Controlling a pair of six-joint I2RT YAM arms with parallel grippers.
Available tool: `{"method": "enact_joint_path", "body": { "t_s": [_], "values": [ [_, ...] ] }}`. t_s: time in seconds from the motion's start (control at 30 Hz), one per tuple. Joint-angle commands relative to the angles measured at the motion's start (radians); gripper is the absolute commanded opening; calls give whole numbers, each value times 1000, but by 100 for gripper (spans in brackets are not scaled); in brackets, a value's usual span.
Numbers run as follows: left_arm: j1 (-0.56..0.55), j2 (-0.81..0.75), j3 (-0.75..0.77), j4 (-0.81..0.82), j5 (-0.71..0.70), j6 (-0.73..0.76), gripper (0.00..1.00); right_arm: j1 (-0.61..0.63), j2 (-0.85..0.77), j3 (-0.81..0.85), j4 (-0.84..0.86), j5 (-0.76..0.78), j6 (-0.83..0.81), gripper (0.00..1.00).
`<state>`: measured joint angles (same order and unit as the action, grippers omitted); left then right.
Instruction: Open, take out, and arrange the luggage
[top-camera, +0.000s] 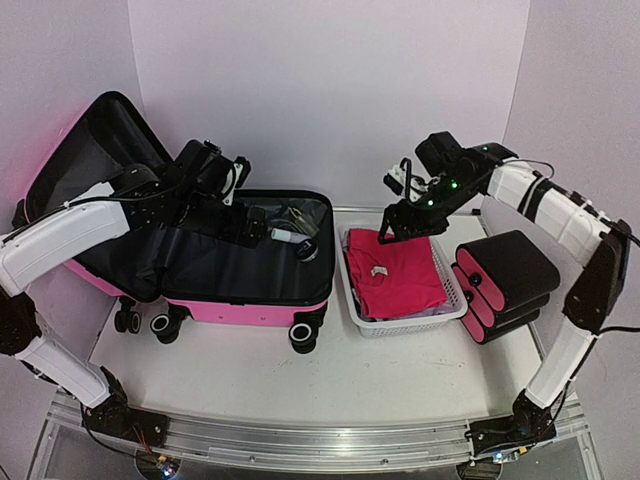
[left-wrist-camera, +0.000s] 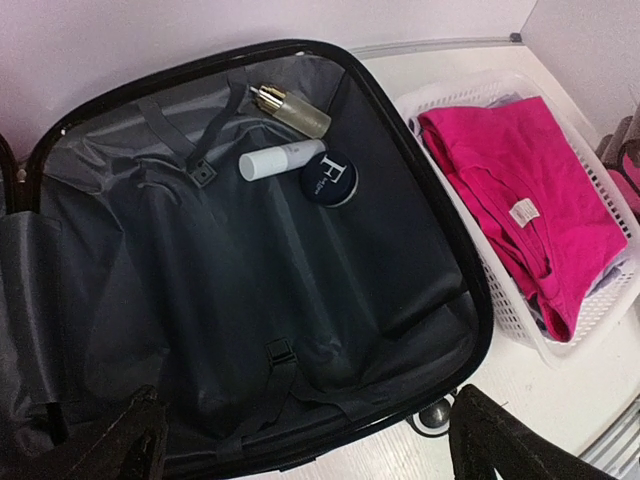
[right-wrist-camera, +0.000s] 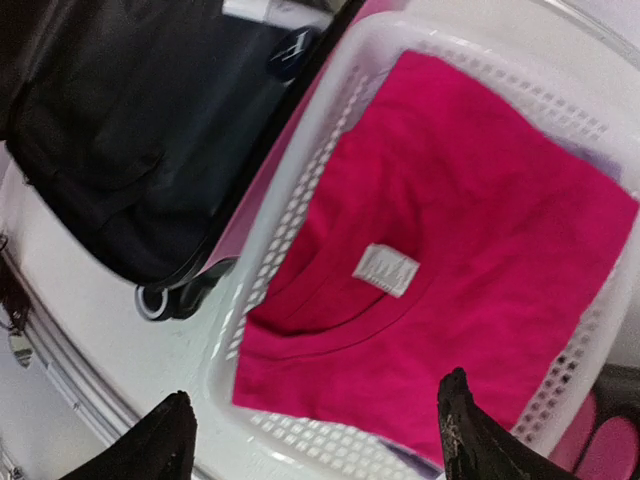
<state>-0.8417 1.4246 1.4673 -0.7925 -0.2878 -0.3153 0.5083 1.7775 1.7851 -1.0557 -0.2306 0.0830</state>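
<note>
White tabletop (top-camera: 300, 385) carries the luggage (top-camera: 250, 300), lying open at left-centre with its lid (top-camera: 90, 160) leaning back. On its black lining (left-wrist-camera: 250, 300) I see a white tube (left-wrist-camera: 282, 160), a glass bottle (left-wrist-camera: 292, 108) and a dark round jar (left-wrist-camera: 328, 178) bunched near the far side. My left gripper (left-wrist-camera: 300, 420) hangs over the lining, jaws wide, holding nothing. Just right, a white basket (top-camera: 400, 328) holds a pink shirt (top-camera: 400, 275); my right gripper (right-wrist-camera: 317, 385) hovers above it, spread and empty. Black cases (top-camera: 505, 275) are stacked beyond.

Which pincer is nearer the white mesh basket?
Right. The right pincer hovers over the basket; the left pincer hangs above the open luggage.
</note>
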Motion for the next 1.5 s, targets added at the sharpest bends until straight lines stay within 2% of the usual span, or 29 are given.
{"method": "enact_joint_path", "body": {
  "t_s": [0.0,0.13,0.27,0.37,0.57,0.63,0.67,0.73,0.8,0.83,0.9,0.97,1.17,1.3,1.33,1.43,1.47],
  "values": [
    [5,41,9,27,106,-43,99,-6,-147,-213,74,7,50,84],
    [24,48,-33,38,137,-84,98,-5,-214,-366,71,-1,48,85],
    [55,51,-54,63,206,-88,98,4,-231,-388,107,-30,113,87],
    [59,82,-71,76,247,-128,97,4,-247,-380,86,63,154,92],
    [60,102,-133,156,338,-152,95,4,-255,-381,-141,286,186,94],
    [60,100,-153,201,389,-148,95,4,-274,-406,-162,283,194,89],
    [59,98,-165,224,413,-149,95,5,-282,-423,-167,261,194,81],
    [59,95,-185,268,453,-147,95,47,-298,-467,-161,216,212,74],
    [59,93,-191,287,455,-136,95,156,-307,-489,-143,206,214,76],
    [60,91,-191,288,452,-128,95,225,-309,-495,-134,250,206,79],
    [59,82,-192,289,438,-111,95,330,-308,-518,-92,356,140,86],
    [59,68,-196,289,421,-94,95,369,-284,-543,-39,425,34,91],
    [59,10,-222,289,400,-61,96,378,-146,-562,34,588,-321,89],
    [59,-41,-254,289,376,-49,96,368,-102,-594,128,574,-468,82],
    [59,-52,-262,289,366,-46,96,365,-90,-597,149,574,-500,77],
    [59,-79,-284,289,351,-41,96,339,-53,-578,189,564,-528,43],
    [60,-89,-291,289,347,-39,96,331,-51,-577,212,567,-526,38]
  ]
}}
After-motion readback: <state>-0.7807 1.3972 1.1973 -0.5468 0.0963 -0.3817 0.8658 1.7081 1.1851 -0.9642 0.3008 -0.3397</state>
